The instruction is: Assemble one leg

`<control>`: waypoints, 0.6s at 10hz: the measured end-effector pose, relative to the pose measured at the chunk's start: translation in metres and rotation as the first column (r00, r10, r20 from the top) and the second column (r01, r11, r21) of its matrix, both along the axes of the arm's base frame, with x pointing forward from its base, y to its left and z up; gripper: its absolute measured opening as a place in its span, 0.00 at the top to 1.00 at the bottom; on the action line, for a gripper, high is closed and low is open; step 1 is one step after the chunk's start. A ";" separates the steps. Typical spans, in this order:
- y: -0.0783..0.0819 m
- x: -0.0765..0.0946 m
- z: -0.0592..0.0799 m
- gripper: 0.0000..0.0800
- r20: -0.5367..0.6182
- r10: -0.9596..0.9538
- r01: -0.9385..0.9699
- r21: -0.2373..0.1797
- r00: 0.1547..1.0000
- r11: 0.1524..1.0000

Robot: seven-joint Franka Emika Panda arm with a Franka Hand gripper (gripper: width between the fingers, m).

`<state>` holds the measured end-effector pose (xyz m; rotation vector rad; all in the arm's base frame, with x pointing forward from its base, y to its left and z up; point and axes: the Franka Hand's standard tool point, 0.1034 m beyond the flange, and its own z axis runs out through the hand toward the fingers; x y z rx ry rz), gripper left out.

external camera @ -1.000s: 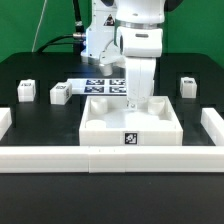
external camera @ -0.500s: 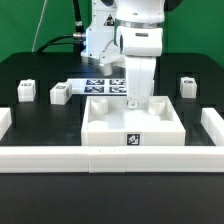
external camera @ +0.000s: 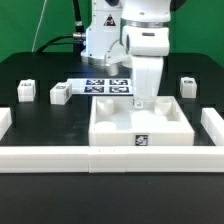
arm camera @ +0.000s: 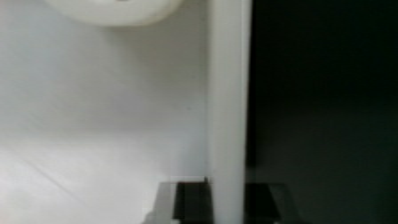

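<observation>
Your hand [external camera: 141,101] is clenched on the far wall of the tray [external camera: 110,135], I judge to bring the tray where you need it, while the nearest leg [external camera: 187,86] stands untouched near the bench edge at the exterior view's right.

The tray [external camera: 110,135] has slid toward the exterior view's right. Its left wall, earlier just inward of the left end of the marker board [external camera: 100,87], now sits further inward of that end. The tag [external camera: 141,140] on its front wall, earlier below the board's right end, now lies past it. The gripper [external camera: 141,101], set over the tray's far wall, has shifted the same way, off the board's right end.
</observation>
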<state>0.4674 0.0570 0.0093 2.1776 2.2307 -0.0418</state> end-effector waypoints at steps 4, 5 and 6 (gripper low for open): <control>0.023 0.023 0.000 0.93 0.027 -0.022 0.022 0.010 0.999 1.000; 0.023 0.026 0.000 0.93 0.029 -0.026 0.025 0.010 0.999 1.000; 0.023 0.029 0.000 0.93 0.030 -0.034 0.034 0.010 0.999 0.999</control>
